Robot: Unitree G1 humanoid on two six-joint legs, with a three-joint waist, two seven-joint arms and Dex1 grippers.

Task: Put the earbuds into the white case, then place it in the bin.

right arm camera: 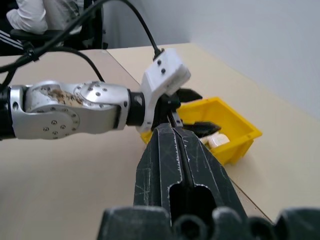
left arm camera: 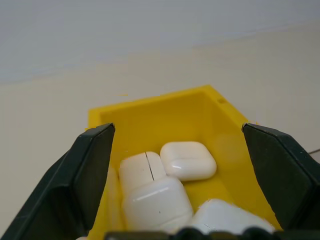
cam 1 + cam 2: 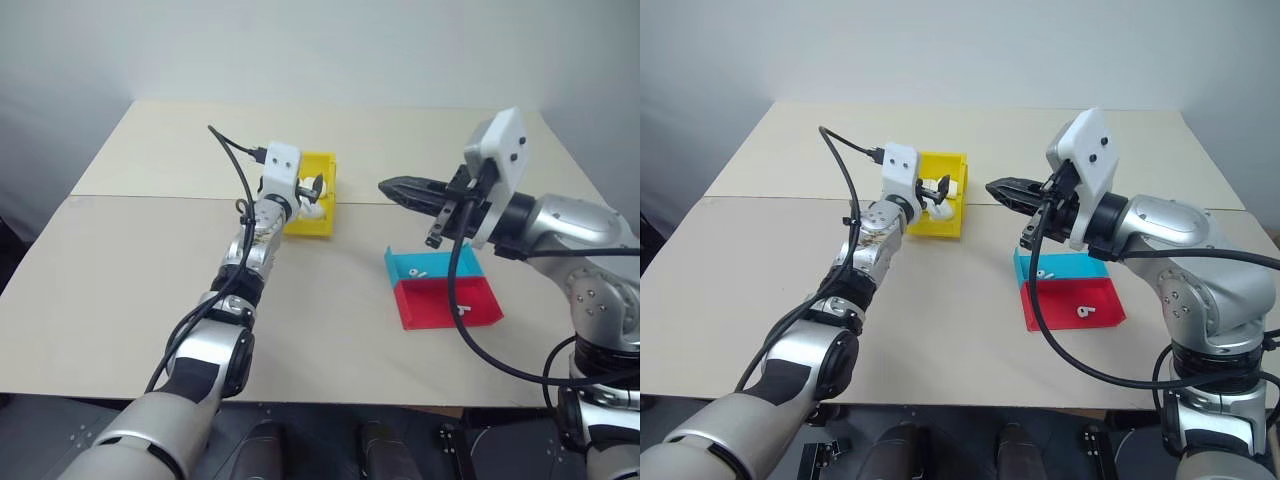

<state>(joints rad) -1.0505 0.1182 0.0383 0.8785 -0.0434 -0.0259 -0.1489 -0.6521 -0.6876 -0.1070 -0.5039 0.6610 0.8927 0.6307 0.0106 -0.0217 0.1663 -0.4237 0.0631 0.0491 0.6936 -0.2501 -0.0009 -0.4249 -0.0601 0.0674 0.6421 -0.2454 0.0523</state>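
Observation:
My left gripper (image 3: 315, 188) hangs open over the yellow bin (image 3: 322, 165) at the table's middle. In the left wrist view its wide-spread fingers (image 2: 92, 165) flank the bin (image 2: 150, 112) without touching what lies inside. Several white cases rest in there; the nearest white case (image 2: 152, 195) lies closed between the fingers, with another (image 2: 188, 160) behind it. My right gripper (image 3: 385, 186) is shut on nothing, level in the air right of the bin. One earbud (image 3: 418, 271) lies in the blue tray (image 3: 400, 262), another earbud (image 3: 461, 309) in the red tray (image 3: 430, 315).
The blue and red trays sit joined together below my right gripper, toward the table's front right. A seam (image 3: 150, 197) runs across the tabletop behind the trays. A black cable (image 3: 232, 155) loops up from my left wrist.

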